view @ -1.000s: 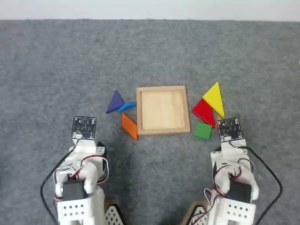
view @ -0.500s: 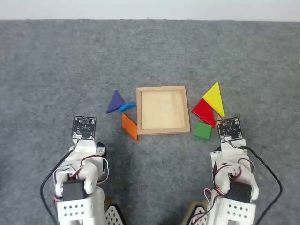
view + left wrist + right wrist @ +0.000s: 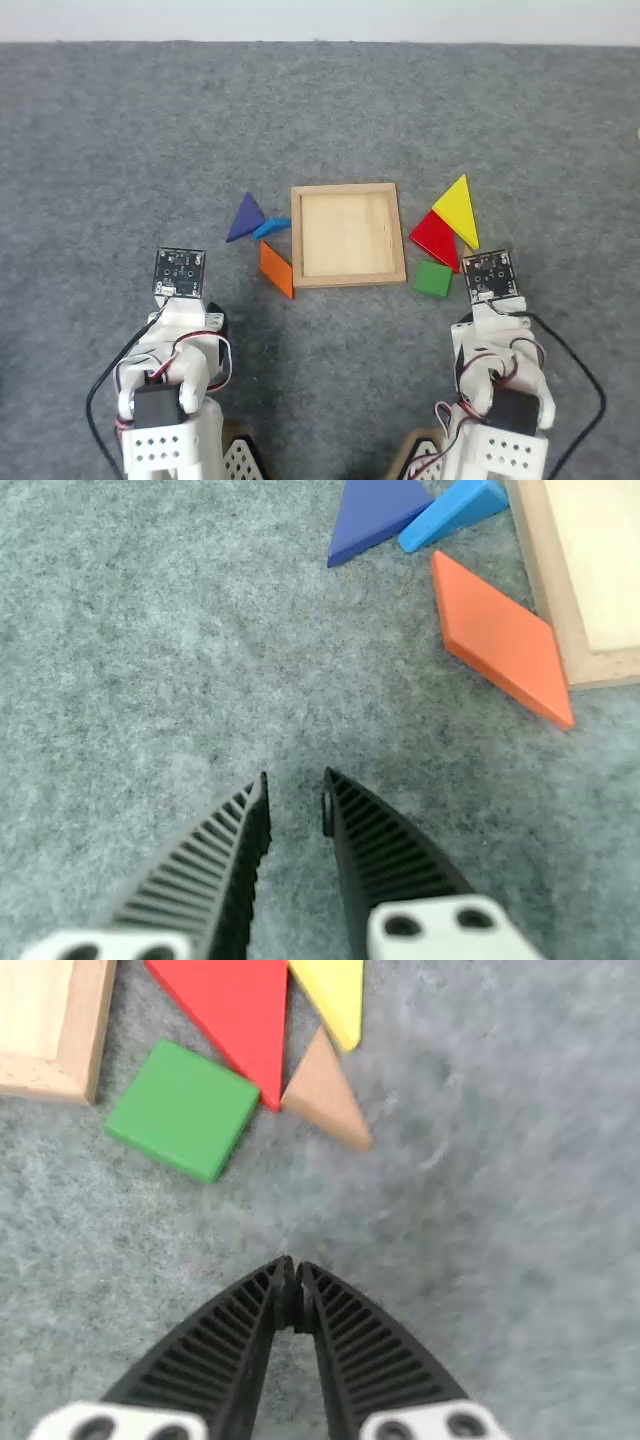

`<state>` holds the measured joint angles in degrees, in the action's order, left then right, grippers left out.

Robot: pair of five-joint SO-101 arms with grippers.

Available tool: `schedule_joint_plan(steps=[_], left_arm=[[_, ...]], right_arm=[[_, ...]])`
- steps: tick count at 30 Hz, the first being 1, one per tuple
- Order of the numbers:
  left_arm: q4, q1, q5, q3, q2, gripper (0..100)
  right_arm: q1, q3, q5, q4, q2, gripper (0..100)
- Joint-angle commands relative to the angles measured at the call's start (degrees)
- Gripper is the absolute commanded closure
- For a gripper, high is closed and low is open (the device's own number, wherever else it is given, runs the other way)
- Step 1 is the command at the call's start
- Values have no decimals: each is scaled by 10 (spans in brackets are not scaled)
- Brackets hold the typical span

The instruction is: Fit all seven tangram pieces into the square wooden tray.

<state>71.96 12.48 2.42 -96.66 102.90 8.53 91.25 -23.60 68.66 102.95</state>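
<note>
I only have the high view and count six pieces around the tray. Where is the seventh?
Observer: In the right wrist view a tan triangle lies on the grey mat, touching the red triangle.
Reviewer: Is the right pincer holding anything?
Observer: No. The right pincer is shut and empty, over bare mat.
Reviewer: And the left?
Observer: The left pincer is open a little and empty, short of the orange parallelogram.
</note>
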Motion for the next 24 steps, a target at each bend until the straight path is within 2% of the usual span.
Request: schedule_joint_plan(steps=[1, 6, 11, 17, 24], left_arm=[[4, -7, -4, 2, 11, 916], [4, -41, -5, 2, 11, 915], [4, -81, -5, 2, 11, 915], [4, -84, -4, 2, 11, 916], [4, -84, -3, 2, 11, 916]], right_arm=[[-22, -96, -24, 28, -3, 963], [-66, -192, -25, 14, -118, 868], [-99, -374, 11, -26, -386, 901], [-112, -610, -38, -36, -727, 898], [-139, -858, -40, -36, -1038, 757]])
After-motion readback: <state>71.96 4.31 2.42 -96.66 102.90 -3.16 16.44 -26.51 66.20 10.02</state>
